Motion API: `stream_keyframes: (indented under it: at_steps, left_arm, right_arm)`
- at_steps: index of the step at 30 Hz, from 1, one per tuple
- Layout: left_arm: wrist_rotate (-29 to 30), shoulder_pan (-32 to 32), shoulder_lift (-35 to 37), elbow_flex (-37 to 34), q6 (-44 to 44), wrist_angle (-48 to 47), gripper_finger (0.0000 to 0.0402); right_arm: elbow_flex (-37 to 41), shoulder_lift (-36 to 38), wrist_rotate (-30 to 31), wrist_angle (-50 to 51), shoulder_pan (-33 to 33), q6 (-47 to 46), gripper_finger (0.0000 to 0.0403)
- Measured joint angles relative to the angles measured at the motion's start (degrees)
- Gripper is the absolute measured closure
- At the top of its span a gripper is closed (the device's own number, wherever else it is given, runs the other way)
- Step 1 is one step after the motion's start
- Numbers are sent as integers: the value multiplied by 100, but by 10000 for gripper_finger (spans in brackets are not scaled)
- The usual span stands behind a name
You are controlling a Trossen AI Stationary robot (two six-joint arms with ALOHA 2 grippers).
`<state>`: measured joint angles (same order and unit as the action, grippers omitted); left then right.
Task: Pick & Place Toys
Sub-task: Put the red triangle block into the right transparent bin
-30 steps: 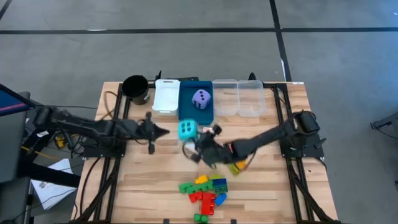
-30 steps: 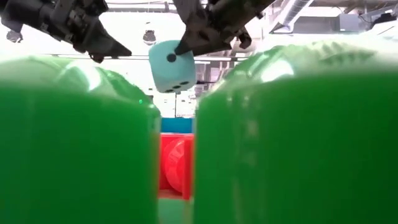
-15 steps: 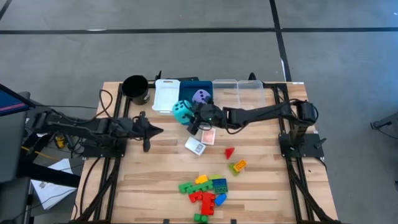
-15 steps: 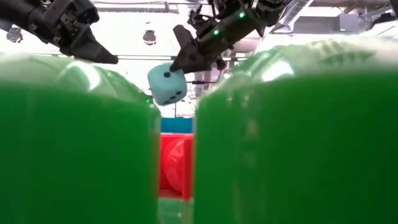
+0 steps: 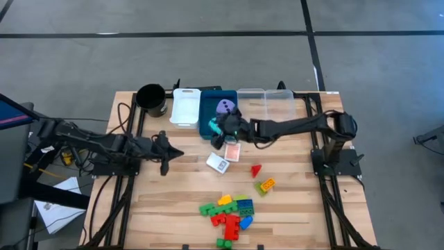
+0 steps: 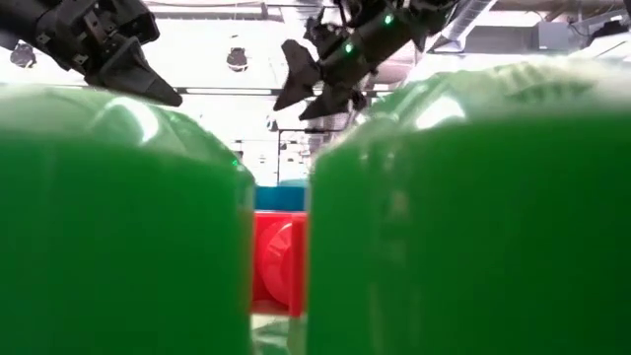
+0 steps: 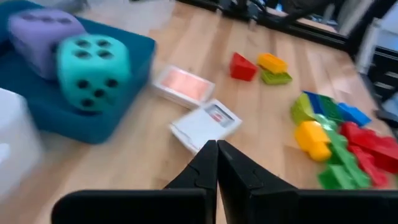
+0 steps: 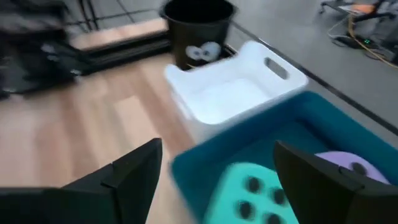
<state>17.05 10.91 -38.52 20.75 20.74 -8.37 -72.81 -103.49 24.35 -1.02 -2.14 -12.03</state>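
The cyan die (image 7: 93,71) lies in the blue tray (image 5: 210,104) at the far middle, beside the lavender die (image 7: 42,34); both also show in the right wrist view as cyan die (image 8: 249,196) and lavender die (image 8: 339,165). My right gripper (image 5: 220,129) hangs open just above the tray's near end, fingers spread over the cyan die. My left gripper (image 5: 180,152) is shut and empty over the table's left middle. Two card packs (image 5: 233,151) (image 5: 218,164) lie flat near the centre. A pile of coloured bricks (image 5: 229,212) sits near the front edge.
A white tray (image 5: 184,107), two clear trays (image 5: 251,107) (image 5: 279,107) and a black cup (image 5: 151,99) line the far edge. A red brick (image 5: 255,169) and a yellow-green one (image 5: 265,185) lie apart. Green bricks (image 6: 118,227) fill most of the low view.
My right gripper has carried the cyan die from the table's middle toward the far edge, over the blue tray, and has opened. The die has left the fingers and dropped into the tray beside the lavender die.
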Motion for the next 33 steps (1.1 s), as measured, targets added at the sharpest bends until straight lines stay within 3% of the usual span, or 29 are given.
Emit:
stream_keyframes:
  at_steps: [6, 10, 15, 19, 28, 33]
  left_arm:
    - [-448, 434, -561, -200, 168, 1070, 402]
    - [-493, 541, -1089, -324, -398, 1869, 401]
    - [-481, 467, -1816, -327, -1223, 2600, 401]
    - [-454, 429, -2342, -330, -1829, 3374, 391]
    - [-652, 434, -3164, -330, -2170, 4464, 292]
    - [-585, 433, -3389, -330, -1725, 4940, 221]
  right_arm:
    - [7, 91, 823, 718, 1375, -314, 104]
    - [12, 91, 1619, 1223, 2135, -996, 104]
    - [12, 91, 2515, 1736, 2717, -2190, 104]
    - [12, 91, 2867, 2264, 2870, -3159, 104]
    - [11, 91, 2807, 2879, 2849, -3833, 104]
    - [10, 91, 2662, 3759, 2882, -5617, 107]
